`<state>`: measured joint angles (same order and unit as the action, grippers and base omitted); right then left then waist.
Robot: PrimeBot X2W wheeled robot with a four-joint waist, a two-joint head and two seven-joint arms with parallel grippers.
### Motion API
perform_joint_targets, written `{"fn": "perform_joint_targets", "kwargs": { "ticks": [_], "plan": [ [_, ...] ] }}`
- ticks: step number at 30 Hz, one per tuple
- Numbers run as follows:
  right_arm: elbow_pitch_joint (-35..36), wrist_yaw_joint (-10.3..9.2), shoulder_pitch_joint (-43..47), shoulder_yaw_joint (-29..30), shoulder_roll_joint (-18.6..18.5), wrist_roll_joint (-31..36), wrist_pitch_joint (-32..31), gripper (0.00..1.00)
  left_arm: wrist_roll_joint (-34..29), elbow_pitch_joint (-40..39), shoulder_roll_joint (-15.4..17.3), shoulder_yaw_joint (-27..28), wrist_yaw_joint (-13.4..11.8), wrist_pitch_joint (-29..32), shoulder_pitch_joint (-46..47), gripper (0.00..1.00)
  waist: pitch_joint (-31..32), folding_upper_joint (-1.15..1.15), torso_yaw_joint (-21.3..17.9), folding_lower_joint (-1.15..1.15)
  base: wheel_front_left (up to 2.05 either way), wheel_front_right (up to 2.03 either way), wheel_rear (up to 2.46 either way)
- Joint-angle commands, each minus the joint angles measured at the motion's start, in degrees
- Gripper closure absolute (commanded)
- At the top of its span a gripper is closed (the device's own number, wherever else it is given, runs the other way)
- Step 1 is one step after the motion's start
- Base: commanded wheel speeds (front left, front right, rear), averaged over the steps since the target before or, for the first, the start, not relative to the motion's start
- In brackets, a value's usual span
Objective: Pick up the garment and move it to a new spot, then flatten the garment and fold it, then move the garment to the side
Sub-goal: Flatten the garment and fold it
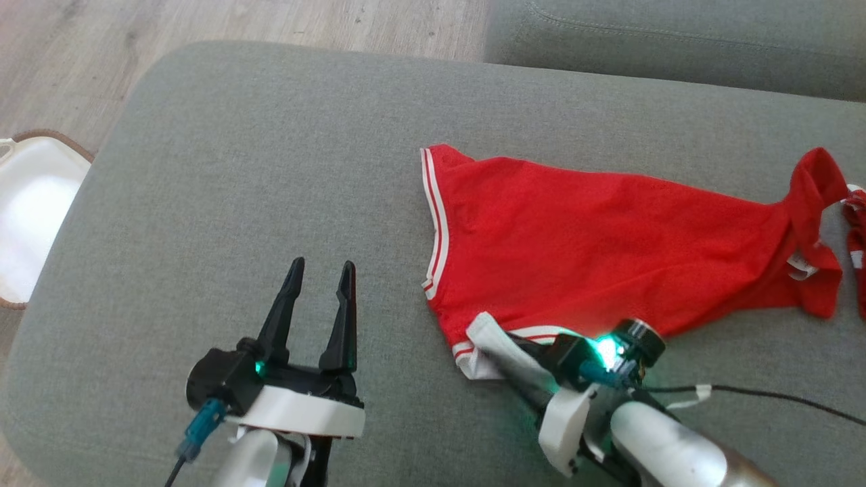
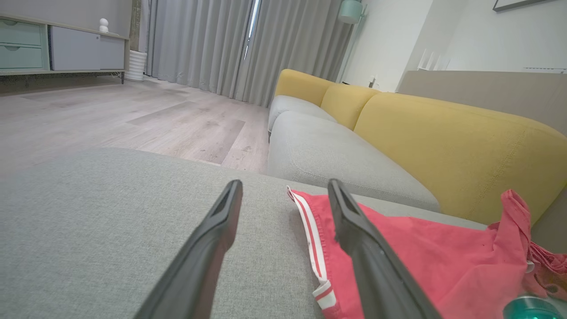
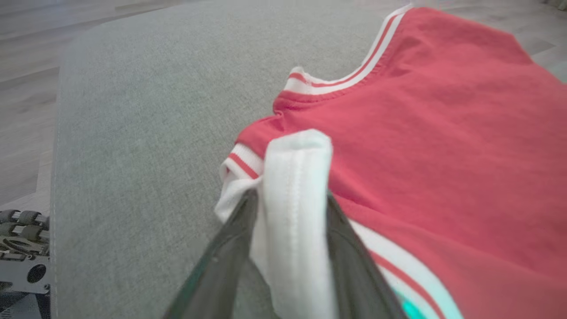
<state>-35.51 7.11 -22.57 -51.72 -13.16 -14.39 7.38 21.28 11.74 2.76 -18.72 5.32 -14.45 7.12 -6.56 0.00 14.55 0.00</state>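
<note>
Though the right gripper point(image 3: 290, 198) straddles the white cuff point(image 3: 297, 168) of the red, stripe-trimmed fabric garment point(image 1: 575, 230) on the grey upholstered ottoman point(image 1: 237, 169), I cannot tell if it pinches; the left gripper point(image 1: 321, 270) gapes empty. Seemingly the pick-up step: next needs a firm clamp, then lift.

Mostly soft, matt stuff
garment point(image 1: 575, 237) is red knit cloth, ribbed white trim; sofa cushion point(image 1: 270, 169) matt grey weave; floor point(image 1: 203, 20) pale wood; left tool point(image 1: 323, 267) matt black plastic

The left gripper point(image 1: 321, 267) hovers with its fingers spread wide, pointing forward. The right arm point(image 1: 670, 446) reaches low, and the right gripper point(image 3: 290, 197) has its fingers apart around a fold of the garment point(image 3: 443, 133).
</note>
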Motion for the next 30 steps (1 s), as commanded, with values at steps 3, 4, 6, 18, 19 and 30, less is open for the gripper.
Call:
{"fn": "perform_joint_targets", "kwargs": {
  "ticks": [3, 4, 6, 18, 19, 30],
  "plan": [
    [0.7, 0.37, -4.5, -0.5, -0.3, -1.3, 3.2, 1.00, 0.4, -1.5, 0.1, 1.6, -0.3, -0.5, 2.7, 0.00, 0.3, 0.00, -0.1, 0.00, 0.00, 0.00, 0.00],
    [0.8, 0.37, -5.6, -0.1, -0.5, -1.3, 3.9, 1.00, 0.4, -1.5, 0.1, 1.7, -0.4, -0.5, 2.6, 0.00, 0.3, 0.00, -0.1, 0.00, 0.00, 0.00, 0.00],
    [1.6, 0.37, -7.8, 1.2, -1.1, -1.2, 4.9, 1.00, 0.5, -1.6, 0.1, 1.8, -0.5, -0.5, 2.6, 0.00, 0.4, 0.00, -0.2, 0.00, 0.00, 0.00, 0.00],
    [3.7, 0.37, -32.8, 10.8, -11.5, 0.3, 3.5, 1.00, 1.8, -3.0, 0.1, -0.6, -0.4, -0.5, 4.9, 0.00, -4.4, 0.00, 2.9, 0.00, 0.00, 0.00, 0.00],
    [2.4, 0.37, -35.8, 11.2, -12.6, 0.5, 3.2, 1.00, 2.1, -3.0, 0.1, -1.1, -0.3, -0.5, 5.4, 0.00, -5.3, 0.00, 3.8, 0.00, 0.00, 0.00, 0.00],
    [-21.4, 0.37, -55.1, 13.5, -16.0, 9.6, 2.5, 0.00, 5.0, -3.3, 0.1, -4.8, -1.1, -0.5, 8.4, 0.00, -10.0, 0.00, 10.9, 0.00, 0.00, 0.00, 0.00]
  ]
}}
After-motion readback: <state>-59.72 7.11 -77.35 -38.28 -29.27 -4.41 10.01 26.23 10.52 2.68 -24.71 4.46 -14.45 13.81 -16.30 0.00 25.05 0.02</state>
